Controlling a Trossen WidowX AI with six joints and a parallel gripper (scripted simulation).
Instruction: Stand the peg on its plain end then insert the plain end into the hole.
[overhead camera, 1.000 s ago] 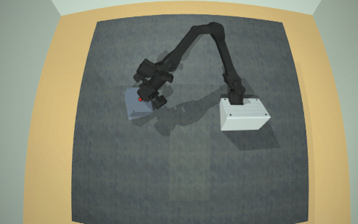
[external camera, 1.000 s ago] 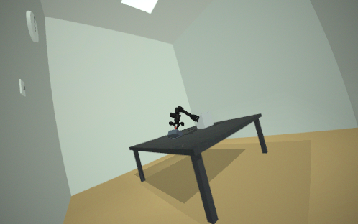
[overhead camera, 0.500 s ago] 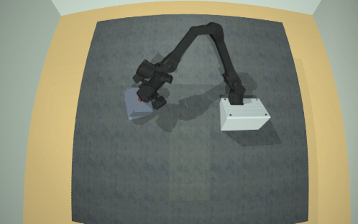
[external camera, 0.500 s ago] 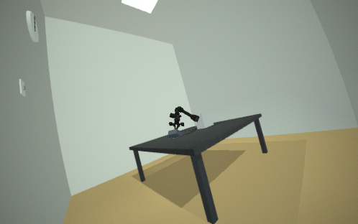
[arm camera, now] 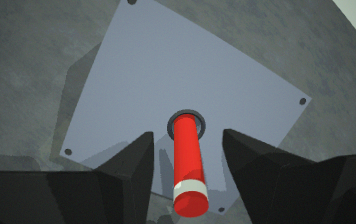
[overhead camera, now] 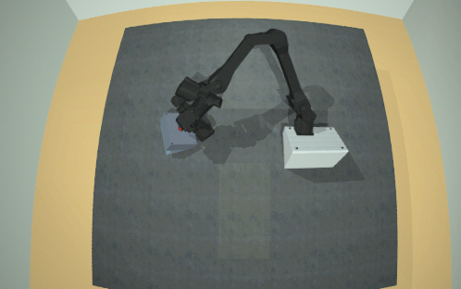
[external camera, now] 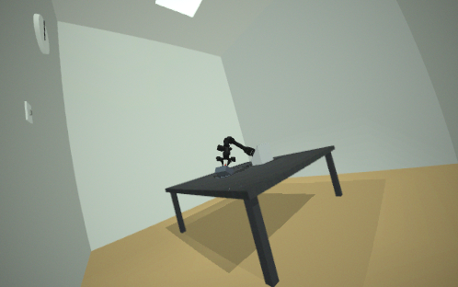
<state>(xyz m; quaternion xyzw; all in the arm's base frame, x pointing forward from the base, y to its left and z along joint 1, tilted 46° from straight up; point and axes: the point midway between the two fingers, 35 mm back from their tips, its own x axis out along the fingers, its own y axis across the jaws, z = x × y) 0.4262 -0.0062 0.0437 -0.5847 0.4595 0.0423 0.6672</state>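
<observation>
The red peg (arm camera: 187,150) stands with its far end inside the dark-rimmed hole (arm camera: 171,131) of the blue-grey sloped panel (arm camera: 190,65) (overhead camera: 170,134) (external camera: 223,170). Its white band (arm camera: 190,188) is near the outer end, toward the camera. A bit of red peg (overhead camera: 180,129) also shows in the top view beside the gripper. My gripper (arm camera: 188,138) is open, one finger on each side of the peg, with a gap visible on both sides. How deep the peg sits inside the hole is hidden.
The white box (overhead camera: 307,158) (external camera: 262,154) carries the arm's base, to the right in the top view. The arm arches from it over the dark table (overhead camera: 153,222) (external camera: 207,188) to the panel. Dark screw heads mark the panel's corners.
</observation>
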